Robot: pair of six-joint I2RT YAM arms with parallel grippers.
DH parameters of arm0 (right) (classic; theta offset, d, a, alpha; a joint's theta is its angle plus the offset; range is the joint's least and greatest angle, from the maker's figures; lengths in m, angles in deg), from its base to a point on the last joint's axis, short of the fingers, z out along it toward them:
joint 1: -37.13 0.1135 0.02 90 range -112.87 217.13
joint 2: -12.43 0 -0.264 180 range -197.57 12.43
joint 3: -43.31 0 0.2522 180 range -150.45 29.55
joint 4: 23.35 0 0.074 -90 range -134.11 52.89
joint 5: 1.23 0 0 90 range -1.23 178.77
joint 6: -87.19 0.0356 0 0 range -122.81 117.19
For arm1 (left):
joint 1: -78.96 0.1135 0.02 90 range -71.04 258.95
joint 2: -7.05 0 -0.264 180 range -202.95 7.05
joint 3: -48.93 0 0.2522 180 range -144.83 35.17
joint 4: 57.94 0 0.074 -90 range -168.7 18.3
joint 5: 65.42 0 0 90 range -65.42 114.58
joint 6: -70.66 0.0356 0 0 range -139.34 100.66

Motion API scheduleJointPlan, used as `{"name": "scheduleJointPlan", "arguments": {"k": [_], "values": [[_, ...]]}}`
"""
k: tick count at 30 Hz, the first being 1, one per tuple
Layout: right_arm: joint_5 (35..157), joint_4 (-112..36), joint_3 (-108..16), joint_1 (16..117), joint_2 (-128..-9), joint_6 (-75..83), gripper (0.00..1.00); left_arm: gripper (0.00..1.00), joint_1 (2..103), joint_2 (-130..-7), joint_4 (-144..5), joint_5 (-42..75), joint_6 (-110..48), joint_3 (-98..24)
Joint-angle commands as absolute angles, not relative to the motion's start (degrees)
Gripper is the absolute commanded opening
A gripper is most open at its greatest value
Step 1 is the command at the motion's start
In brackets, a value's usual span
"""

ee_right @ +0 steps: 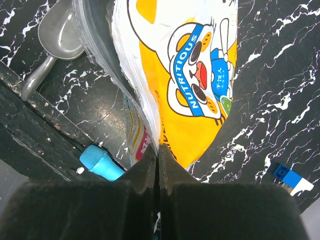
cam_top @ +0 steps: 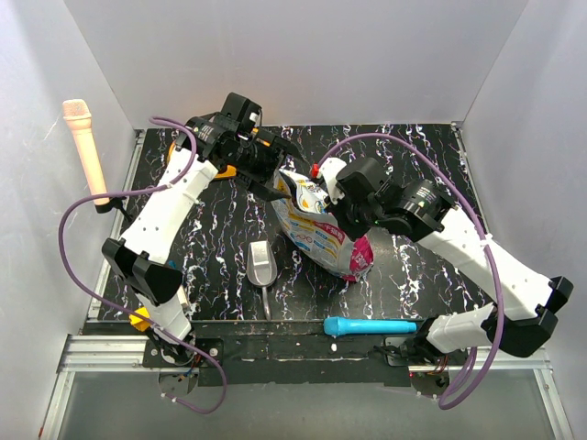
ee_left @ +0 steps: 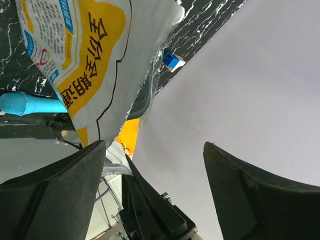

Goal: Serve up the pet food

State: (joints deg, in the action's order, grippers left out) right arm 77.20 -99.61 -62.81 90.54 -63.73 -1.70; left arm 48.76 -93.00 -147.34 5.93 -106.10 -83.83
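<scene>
Pouch (cam_top: 321, 229) mid-table (cam_top: 413, 275), top edge toward far left. Kibble not visible in any view. Right gripper (ee_right: 158, 150) fingers pressed together, pinching pouch's top edge. Left gripper (ee_left: 155, 144) fingers spread wide, holding nothing, just beside pouch's far-left edge. Scoop (cam_top: 260, 264) lies near-left of pouch.

Bright, even, diffuse light; faint shadows; mild sheen on pouch (ee_right: 185, 85); wrist-view foregrounds soft.

the pet food pouch (cam_top: 319, 234) sits mid-table (cam_top: 211, 247), the scoop (cam_top: 261, 264) just left, the microphone (cam_top: 367, 326) before it.
</scene>
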Motion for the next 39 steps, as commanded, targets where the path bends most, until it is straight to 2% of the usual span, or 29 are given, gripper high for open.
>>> {"name": "scheduleJointPlan", "arguments": {"k": [1, 5, 8, 12, 18, 21, 22, 24, 25, 27, 29, 31, 33, 35, 37, 39], "values": [[77.0, -98.4, -62.2, 90.3, -62.0, -2.6, 0.01, 0.78, 48.9, -89.8, -153.6, 6.5, -103.8, -83.4], [78.0, -99.4, -62.5, 90.3, -60.8, 1.0, 0.01, 0.77, 48.9, -89.3, -150.5, 9.5, -97.1, -82.8], [79.9, -100.9, -62.8, 90.3, -60.9, 4.7, 0.01, 0.83, 49.1, -90.4, -151.0, 10.8, -92.0, -84.3], [80.9, -98.7, -60.5, 90.3, -58.5, 6.8, 0.01, 0.83, 49.0, -91.0, -149.1, 9.9, -91.3, -80.6], [80.1, -100.5, -61.6, 90.3, -58.6, 5.7, 0.01, 0.76, 49.1, -93.6, -150.1, 17.4, -86.8, -79.3], [79.0, -102.0, -61.3, 90.3, -58.2, 5.0, 0.01, 0.62, 49.2, -95.0, -145.1, 21.0, -84.7, -81.3], [78.0, -103.0, -61.2, 90.3, -58.1, 5.0, 0.01, 0.47, 49.2, -95.9, -143.2, 23.1, -82.6, -82.2], [74.1, -104.7, -60.8, 90.3, -57.0, 5.9, 0.01, 0.09, 49.7, -98.8, -142.9, 23.8, -81.0, -85.7], [71.7, -105.7, -60.5, 90.3, -56.3, 6.2, 0.01, 0.0, 49.9, -100.5, -142.6, 23.7, -80.3, -88.0], [64.8, -108.5, -60.6, 90.3, -55.9, 7.7, 0.01, 0.0, 49.9, -105.7, -148.2, 27.6, -79.4, -97.5], [56.0, -112.2, -60.7, 90.4, -56.3, 8.7, 0.01, 0.0, 49.9, -111.4, -159.5, 36.4, -81.1, -112.1], [42.5, -115.6, -59.5, 90.7, -57.0, 9.7, 0.01, 0.0, 49.9, -114.0, -165.3, 43.5, -81.6, -121.4], [38.1, -117.2, -61.9, 90.9, -57.5, 8.9, 0.01, 0.0, 50.3, -108.0, -158.5, 44.7, -82.2, -115.3], [39.5, -118.0, -69.5, 91.4, -58.1, 7.7, 0.01, 0.0, 51.4, -101.6, -152.0, 38.9, -85.0, -107.3], [44.1, -115.3, -73.6, 93.0, -58.1, 3.8, 0.01, 0.0, 51.2, -101.5, -153.2, 33.9, -87.4, -107.9], [45.9, -116.3, -78.7, 93.5, -60.4, 4.0, 0.01, 0.0, 51.2, -103.6, -158.1, 31.7, -88.3, -113.6]]}}
